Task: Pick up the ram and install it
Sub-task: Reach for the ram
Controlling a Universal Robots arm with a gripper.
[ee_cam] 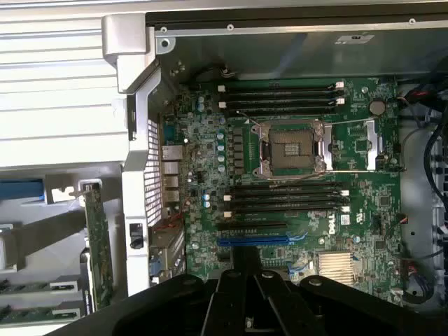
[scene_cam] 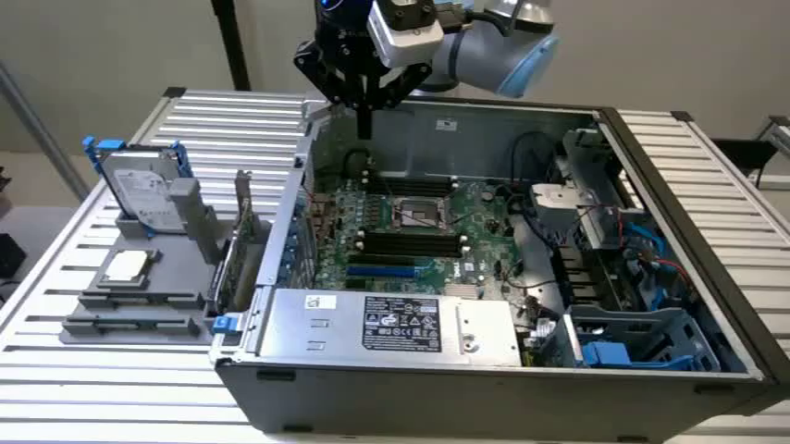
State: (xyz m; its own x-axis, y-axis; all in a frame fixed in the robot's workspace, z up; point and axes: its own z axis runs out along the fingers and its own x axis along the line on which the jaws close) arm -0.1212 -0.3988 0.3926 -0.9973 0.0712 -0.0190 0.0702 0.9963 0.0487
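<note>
My gripper hangs above the motherboard in the open computer case, on the exterior view's left side of it. It is shut and empty, and its closed fingertips show as a thin dark stick pointing down. In the wrist view no ram shows between the black fingers. The green motherboard lies below, with black memory slots beside the processor socket and another slot group on its other side. The slots look unfilled.
A grey holder on the slatted table carries a hard drive, a square silver processor chip and a green expansion card with a bracket. In the case are a power supply, cables and blue drive bays.
</note>
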